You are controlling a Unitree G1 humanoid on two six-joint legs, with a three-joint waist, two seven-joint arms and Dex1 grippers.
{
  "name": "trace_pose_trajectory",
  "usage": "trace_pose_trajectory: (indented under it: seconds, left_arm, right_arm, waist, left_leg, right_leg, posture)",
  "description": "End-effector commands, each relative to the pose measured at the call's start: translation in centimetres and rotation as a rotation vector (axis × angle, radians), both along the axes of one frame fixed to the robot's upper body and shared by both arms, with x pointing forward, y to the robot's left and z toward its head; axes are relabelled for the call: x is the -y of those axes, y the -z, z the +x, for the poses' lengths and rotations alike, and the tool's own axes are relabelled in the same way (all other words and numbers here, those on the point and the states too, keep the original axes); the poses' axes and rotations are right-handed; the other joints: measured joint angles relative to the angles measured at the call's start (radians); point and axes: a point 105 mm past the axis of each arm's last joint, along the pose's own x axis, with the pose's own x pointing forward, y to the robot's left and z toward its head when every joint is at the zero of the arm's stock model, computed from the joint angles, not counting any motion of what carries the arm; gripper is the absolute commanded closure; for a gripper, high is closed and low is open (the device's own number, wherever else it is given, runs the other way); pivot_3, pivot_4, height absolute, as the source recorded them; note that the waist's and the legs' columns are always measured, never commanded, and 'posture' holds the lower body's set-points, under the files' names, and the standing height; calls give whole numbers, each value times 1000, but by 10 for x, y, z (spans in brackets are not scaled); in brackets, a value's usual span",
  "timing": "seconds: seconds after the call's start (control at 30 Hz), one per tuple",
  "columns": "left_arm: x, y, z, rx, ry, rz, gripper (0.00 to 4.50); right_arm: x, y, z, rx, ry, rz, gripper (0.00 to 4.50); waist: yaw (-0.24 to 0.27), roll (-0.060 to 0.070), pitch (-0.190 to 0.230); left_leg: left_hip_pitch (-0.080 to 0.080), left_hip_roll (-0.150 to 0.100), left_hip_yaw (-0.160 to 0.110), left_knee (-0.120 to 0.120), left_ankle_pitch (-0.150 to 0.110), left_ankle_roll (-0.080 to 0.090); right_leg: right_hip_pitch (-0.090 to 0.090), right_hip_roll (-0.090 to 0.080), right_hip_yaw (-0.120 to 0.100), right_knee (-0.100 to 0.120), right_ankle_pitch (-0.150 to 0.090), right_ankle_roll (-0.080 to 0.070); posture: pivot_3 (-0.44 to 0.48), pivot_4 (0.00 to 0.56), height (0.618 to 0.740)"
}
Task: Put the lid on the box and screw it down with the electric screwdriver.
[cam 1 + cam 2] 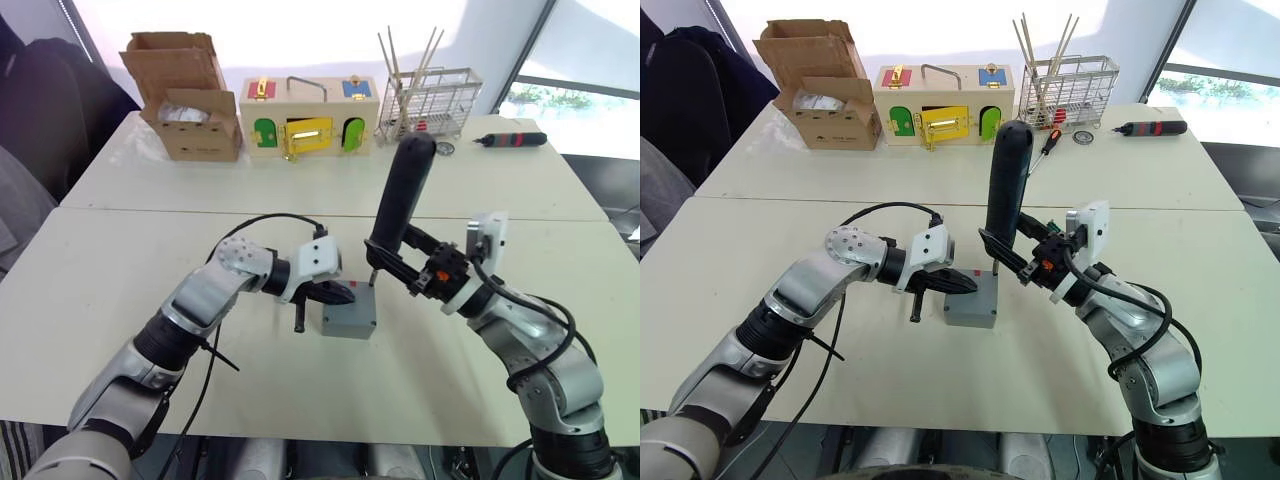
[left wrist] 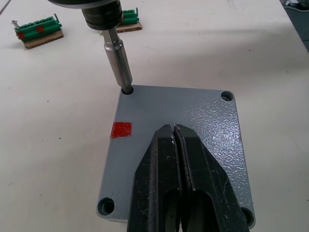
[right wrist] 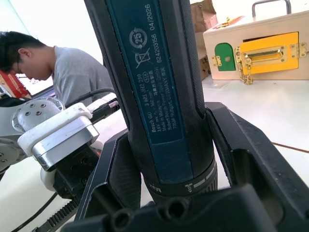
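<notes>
The grey lid [image 2: 193, 111], with a small red mark and corner screw holes, lies flat on the grey box [image 1: 350, 320] in the middle of the near table. My left gripper [image 2: 173, 128] is shut and its tips rest on top of the lid. My right gripper [image 1: 395, 262] is shut on the electric screwdriver [image 1: 403, 195], a thick black tool held upright and leaning slightly. Its metal bit [image 2: 118, 55] stands in one corner hole of the lid. The other three corner holes are in view.
At the back of the far table stand a cardboard carton [image 1: 185, 95], a wooden box with coloured doors [image 1: 308, 117] and a wire rack [image 1: 432, 100]; a black pen-like tool [image 1: 512, 139] lies to their right. Green terminal blocks [image 2: 37, 31] lie near the box. A person [image 3: 58, 67] sits beyond the table.
</notes>
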Motion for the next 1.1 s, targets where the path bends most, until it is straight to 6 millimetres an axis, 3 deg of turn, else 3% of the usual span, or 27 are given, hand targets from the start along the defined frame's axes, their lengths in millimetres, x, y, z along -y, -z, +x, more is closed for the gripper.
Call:
trace_pose_trajectory:
  seconds: [0.03, 1.1]
  left_arm:
    - [-3, 14, -1, -30, -19, 46, 4500]
    - [-8, 20, -2, -29, -40, 66, 4500]
  right_arm:
    - [-13, 38, -5, -165, -73, -35, 2627]
    - [6, 64, 1, -195, -7, -115, 2627]
  waist:
    - [0, 0, -1]
    - [6, -1, -11]
  left_leg:
    - [0, 0, 0, 0, 0, 0]
    - [6, 2, -3, -3, -1, 0]
  right_leg:
    - [0, 0, 0, 0, 0, 0]
    - [9, 1, -1, -15, -1, -1]
  posture:
    - [0, 150, 735]
    - [0, 150, 735]
